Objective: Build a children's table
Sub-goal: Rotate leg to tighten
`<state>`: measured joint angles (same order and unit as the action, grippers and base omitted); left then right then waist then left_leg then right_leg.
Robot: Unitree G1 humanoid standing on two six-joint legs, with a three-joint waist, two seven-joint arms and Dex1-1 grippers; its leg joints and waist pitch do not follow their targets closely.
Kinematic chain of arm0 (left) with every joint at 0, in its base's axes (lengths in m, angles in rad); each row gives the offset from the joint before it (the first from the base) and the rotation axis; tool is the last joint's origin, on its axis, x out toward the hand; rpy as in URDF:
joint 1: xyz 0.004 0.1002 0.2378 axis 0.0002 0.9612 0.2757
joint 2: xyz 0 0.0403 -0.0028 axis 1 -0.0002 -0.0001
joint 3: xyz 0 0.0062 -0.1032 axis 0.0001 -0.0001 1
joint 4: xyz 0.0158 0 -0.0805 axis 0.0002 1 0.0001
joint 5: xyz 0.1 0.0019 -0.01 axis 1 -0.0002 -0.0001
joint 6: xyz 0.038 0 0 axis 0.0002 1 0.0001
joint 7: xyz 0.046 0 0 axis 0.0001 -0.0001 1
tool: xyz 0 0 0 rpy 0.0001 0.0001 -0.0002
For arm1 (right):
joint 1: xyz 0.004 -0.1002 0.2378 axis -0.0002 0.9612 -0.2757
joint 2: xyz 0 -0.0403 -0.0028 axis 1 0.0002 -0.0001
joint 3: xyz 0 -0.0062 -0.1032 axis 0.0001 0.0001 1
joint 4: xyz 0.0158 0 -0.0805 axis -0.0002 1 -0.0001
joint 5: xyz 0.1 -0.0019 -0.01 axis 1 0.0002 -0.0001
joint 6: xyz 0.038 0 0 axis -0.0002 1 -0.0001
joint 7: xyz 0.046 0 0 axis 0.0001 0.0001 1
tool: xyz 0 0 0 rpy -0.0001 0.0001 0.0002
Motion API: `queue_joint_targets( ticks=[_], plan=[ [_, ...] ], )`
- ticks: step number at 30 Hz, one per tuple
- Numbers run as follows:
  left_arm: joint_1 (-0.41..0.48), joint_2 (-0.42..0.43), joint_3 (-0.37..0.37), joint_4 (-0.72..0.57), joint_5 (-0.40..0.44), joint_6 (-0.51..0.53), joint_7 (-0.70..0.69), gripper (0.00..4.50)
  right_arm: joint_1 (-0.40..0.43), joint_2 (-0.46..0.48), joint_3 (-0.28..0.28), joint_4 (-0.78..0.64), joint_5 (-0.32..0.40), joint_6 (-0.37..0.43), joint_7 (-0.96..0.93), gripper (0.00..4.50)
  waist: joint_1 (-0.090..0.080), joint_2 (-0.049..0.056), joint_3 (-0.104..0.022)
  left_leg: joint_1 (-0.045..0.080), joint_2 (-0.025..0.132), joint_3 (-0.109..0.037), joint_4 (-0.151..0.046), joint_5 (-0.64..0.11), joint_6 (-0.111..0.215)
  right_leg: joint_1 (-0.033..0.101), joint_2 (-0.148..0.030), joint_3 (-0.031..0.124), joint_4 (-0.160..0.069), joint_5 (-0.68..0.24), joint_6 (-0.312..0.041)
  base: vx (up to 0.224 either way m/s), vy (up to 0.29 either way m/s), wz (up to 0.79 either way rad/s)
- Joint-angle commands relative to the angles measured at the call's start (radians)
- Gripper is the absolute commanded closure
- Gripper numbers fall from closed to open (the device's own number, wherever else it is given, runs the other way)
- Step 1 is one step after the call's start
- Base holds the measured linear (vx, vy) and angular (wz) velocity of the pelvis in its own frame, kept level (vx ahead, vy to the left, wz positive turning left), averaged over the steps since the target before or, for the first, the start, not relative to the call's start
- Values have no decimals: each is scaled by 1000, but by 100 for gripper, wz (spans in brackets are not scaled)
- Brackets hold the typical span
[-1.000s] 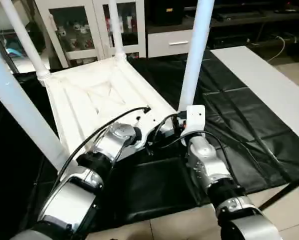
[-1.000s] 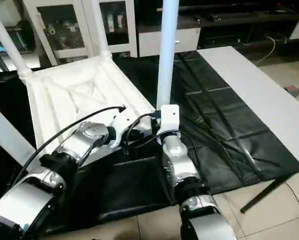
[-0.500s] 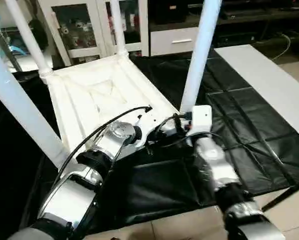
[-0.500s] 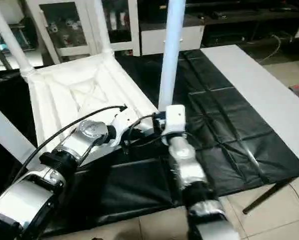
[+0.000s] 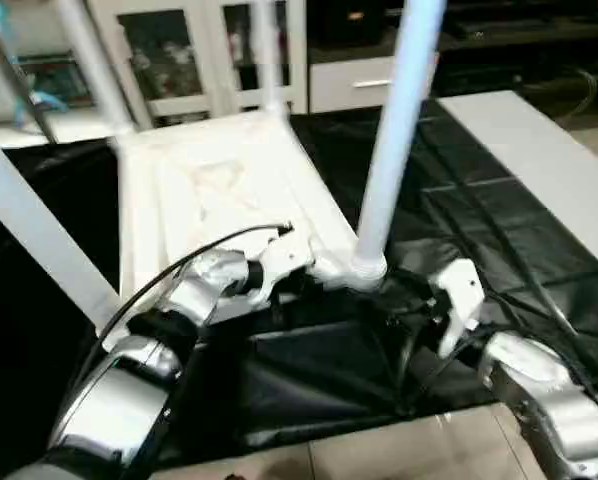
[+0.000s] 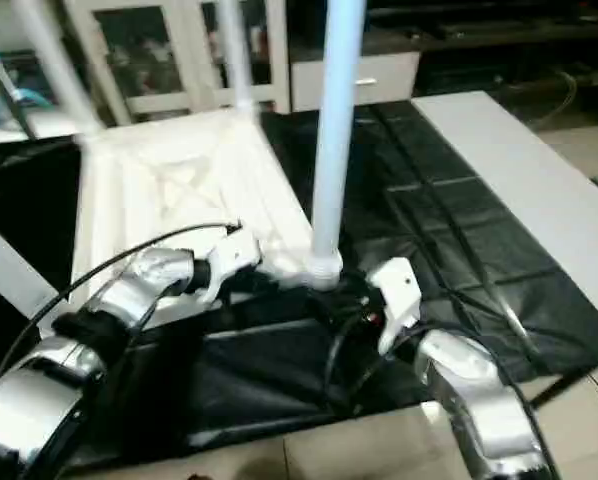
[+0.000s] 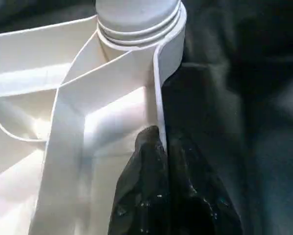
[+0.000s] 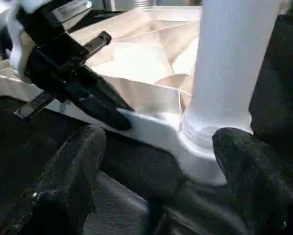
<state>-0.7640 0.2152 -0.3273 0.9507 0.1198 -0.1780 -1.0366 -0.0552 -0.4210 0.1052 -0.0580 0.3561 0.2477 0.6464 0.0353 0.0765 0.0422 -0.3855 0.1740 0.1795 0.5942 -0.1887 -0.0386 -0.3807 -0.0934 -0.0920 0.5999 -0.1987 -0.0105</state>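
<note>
The children's table lies upside down on the black cloth, its white ribbed top (image 5: 219,190) facing up. Legs stand in its corner sockets: the near right leg (image 5: 394,130), the near left leg (image 5: 34,230) and two far legs (image 5: 89,60) (image 5: 264,60). My left gripper (image 7: 158,142) is shut on the top's thin side rim (image 7: 156,93), just below the near right socket (image 7: 136,24). My right gripper (image 8: 156,134) is open; its two black fingers (image 8: 73,171) stand wide apart in front of that leg's flared base (image 8: 210,132) without touching it.
Black cloth (image 5: 459,200) covers the work table. A white board (image 5: 539,160) lies along its right side. A glass-door cabinet (image 5: 179,50) and drawers stand at the back. Tiled floor (image 5: 379,450) shows past the table's near edge.
My right gripper has opened, come off the near right leg and drawn back toward me. The left gripper keeps its hold on the rim. The camera has shifted.
</note>
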Motion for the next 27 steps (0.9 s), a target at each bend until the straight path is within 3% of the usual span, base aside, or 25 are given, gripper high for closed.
queue_joint_targets(
  ticks=[1,2,5,8,9,10,11,14,18,21,22,23,25,27],
  plan=[
    [26,-13,-13,-15,-26,-50,-37,422,3,-10,-9,-28,15,21,7,70,0,-25,-52,17,66,-24,-78,-240,97,32,-71,58,-91,-261,-191,0,0,0],
    [35,-10,0,-26,-32,-46,-35,405,-3,-16,-1,-33,22,31,1,70,4,-34,-54,15,65,-21,-77,-224,100,33,-72,58,-86,-229,-199,0,0,0],
    [43,-7,21,-42,-48,-27,-30,387,-10,-13,8,-40,29,38,7,70,9,-30,-56,11,63,-21,-74,-196,105,37,-76,57,-80,-210,-200,0,0,0],
    [67,5,51,-97,-82,-2,-40,358,-15,-6,18,-53,32,53,36,70,11,-36,-59,11,67,-22,-72,-163,115,36,-75,57,-71,-148,-213,0,0,0],
    [79,9,63,-122,-94,5,-38,350,-16,-3,20,-55,31,59,45,70,9,-46,-59,9,67,-20,-72,-160,117,36,-74,57,-71,-136,-215,0,0,0],
    [105,20,85,-178,-119,26,-41,348,-24,-1,32,-48,21,62,56,70,10,-43,-59,10,69,-22,-73,-151,118,38,-76,56,-65,-111,-226,0,0,0],
    [115,24,91,-199,-128,35,-45,341,-26,-1,37,-44,17,63,60,70,8,-48,-59,10,70,-21,-73,-151,120,37,-75,56,-63,-101,-233,0,0,0],
    [158,49,115,-291,-157,79,-48,308,-43,1,54,-27,8,59,70,70,6,-49,-55,13,68,-18,-72,-160,115,35,-74,57,-65,-102,-242,0,0,0],
    [219,108,138,-429,-177,138,-46,288,-81,-6,96,5,-20,63,96,70,4,-49,-52,14,70,-20,-76,-183,84,35,-74,58,-61,-149,-231,0,0,0],
    [299,194,152,-646,-232,291,-112,288,-138,-2,146,79,-94,57,102,70,4,-43,-51,21,71,-18,-78,-188,60,30,-69,60,-59,-155,-232,0,0,0],
    [302,197,152,-654,-234,297,-114,288,-141,-1,147,84,-96,58,101,70,2,-43,-49,19,69,-16,-81,-179,58,30,-66,60,-60,-146,-238,0,0,0],
    [332,229,155,-745,-253,367,-131,288,-172,10,161,132,-120,64,88,70,3,-41,-49,19,67,-16,-79,-179,55,30,-65,61,-59,-145,-238,0,0,0],
    [364,267,146,-835,-269,442,-150,288,-213,32,176,210,-149,60,68,70,2,-40,-49,21,66,-16,-80,-176,47,30,-64,61,-54,-130,-248,0,0,0],
    [380,283,141,-877,-275,484,-150,288,-237,41,188,258,-169,50,59,70,-1,-40,-44,22,64,-15,-82,-210,29,29,-63,63,-57,-179,-243,0,0,0]
  ],
)
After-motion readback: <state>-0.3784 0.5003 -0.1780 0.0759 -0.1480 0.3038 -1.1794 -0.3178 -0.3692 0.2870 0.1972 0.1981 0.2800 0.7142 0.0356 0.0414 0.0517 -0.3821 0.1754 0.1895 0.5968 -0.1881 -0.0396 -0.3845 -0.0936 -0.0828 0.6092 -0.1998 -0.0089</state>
